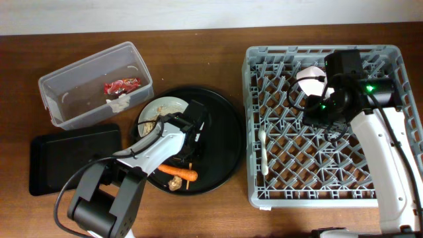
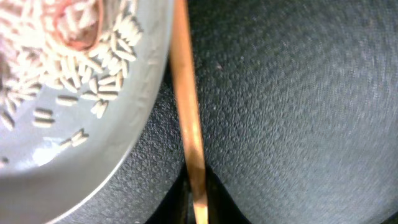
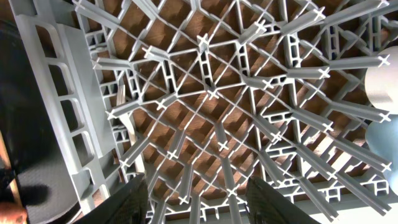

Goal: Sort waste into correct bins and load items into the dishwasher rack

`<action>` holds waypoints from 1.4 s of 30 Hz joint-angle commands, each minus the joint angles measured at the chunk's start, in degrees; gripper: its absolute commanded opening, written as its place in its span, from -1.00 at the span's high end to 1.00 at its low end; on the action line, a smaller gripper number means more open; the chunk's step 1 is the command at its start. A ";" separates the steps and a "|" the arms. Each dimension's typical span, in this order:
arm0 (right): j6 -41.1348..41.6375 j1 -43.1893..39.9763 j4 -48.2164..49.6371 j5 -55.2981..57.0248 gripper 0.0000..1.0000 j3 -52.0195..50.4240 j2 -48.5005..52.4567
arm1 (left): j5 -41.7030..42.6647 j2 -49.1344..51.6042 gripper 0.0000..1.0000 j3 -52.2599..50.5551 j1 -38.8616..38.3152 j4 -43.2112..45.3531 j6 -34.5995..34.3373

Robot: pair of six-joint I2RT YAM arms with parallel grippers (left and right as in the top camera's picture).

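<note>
My left gripper [image 1: 192,141] [image 2: 198,202] is low over the big round black tray [image 1: 221,132], shut on a thin wooden stick [image 2: 189,112]. The white plate [image 1: 160,110] [image 2: 124,118] with rice scraps [image 2: 56,56] lies just left of the stick. The orange carrot [image 1: 178,172] and brown bits [image 1: 174,186] lie at the tray's front. The red wrapper [image 1: 121,85] and white tissue [image 1: 119,102] are in the clear tub [image 1: 59,99]. My right gripper [image 1: 318,109] [image 3: 202,199] is open and empty above the grey rack [image 1: 390,192] [image 3: 68,99]. The white cup [image 1: 310,82] [image 3: 382,84], light-blue cup [image 3: 384,143] and white fork [image 1: 264,153] are in the rack. No bowl shows.
The flat black rectangular tray [image 1: 69,155] lies at the left, in front of the tub. The left arm's base [image 1: 106,205] stands at the front edge. The right arm [image 1: 390,165] reaches over the rack's right side.
</note>
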 commanded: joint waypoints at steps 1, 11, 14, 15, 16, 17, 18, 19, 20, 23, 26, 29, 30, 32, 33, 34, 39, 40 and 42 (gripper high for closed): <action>-0.11 -0.22 0.00 0.31 -0.08 0.31 0.09 | -0.17 2.91 0.87 -0.92 -0.44 0.63 0.46; -0.11 -0.22 -0.46 0.28 -0.08 0.31 0.09 | 8.11 2.56 0.99 5.51 -0.44 0.17 0.46; -0.09 -0.22 -0.57 0.28 -0.08 0.31 0.09 | 11.54 2.16 0.99 6.29 -0.44 0.42 0.48; -0.11 -0.22 -0.81 0.31 -0.08 0.31 0.09 | 11.54 1.79 0.99 6.97 -0.44 0.44 0.48; -0.11 -0.22 -0.94 0.31 -0.08 0.31 0.09 | 11.54 1.29 0.99 8.13 -0.44 0.66 0.48; -0.11 -0.22 -1.05 0.31 -0.08 0.31 0.09 | 11.56 0.74 0.99 9.51 -0.44 1.05 0.46; -0.11 -0.22 -1.07 0.31 -0.08 0.31 0.09 | 11.69 0.28 0.99 10.58 -0.44 1.09 0.46; -0.11 -0.22 -1.07 0.31 -0.08 0.31 0.09 | 13.35 -0.22 0.99 11.76 -0.44 1.09 0.46; -0.20 -0.22 -1.05 0.35 -0.08 0.31 0.09 | 17.27 -1.01 0.99 13.88 -0.44 1.07 0.46; -1.20 -0.24 -1.09 0.55 -0.08 0.31 0.09 | 24.76 -2.16 0.99 18.01 -0.44 1.25 0.44; -1.16 -0.28 -1.55 3.85 -0.08 0.31 0.09 | 37.31 -2.43 0.98 20.37 -0.70 7.21 -4.90; -1.16 -2.05 -2.29 5.07 -0.08 0.31 0.09 | 38.27 -2.40 0.98 20.37 -3.63 12.66 -12.81; -1.18 -3.04 -2.38 5.05 -0.08 0.31 0.09 | 37.88 -2.40 0.99 20.37 -5.01 13.64 -14.47; -1.20 -5.49 -2.86 4.55 -0.08 0.31 0.09 | 29.99 -1.95 0.98 20.37 -9.94 13.55 -21.66; -1.18 -5.46 -2.95 4.59 -0.08 0.31 0.09 | 27.89 -1.33 0.98 20.35 -12.00 13.14 -24.44; -1.20 -5.46 -2.99 4.59 -0.08 0.31 0.09 | 24.20 -0.70 0.98 20.35 -13.86 11.56 -27.69; -1.18 -5.46 -3.02 4.57 -0.08 0.31 0.09 | 14.67 0.02 0.88 20.35 -16.22 6.27 -28.76; -1.18 -5.46 -3.02 4.57 -0.08 0.31 0.09 | 14.67 0.02 0.63 20.35 -16.22 6.08 -28.74; -1.18 -5.46 -3.02 4.57 -0.08 0.31 0.09 | 14.67 0.02 0.18 20.35 -16.22 6.08 -28.74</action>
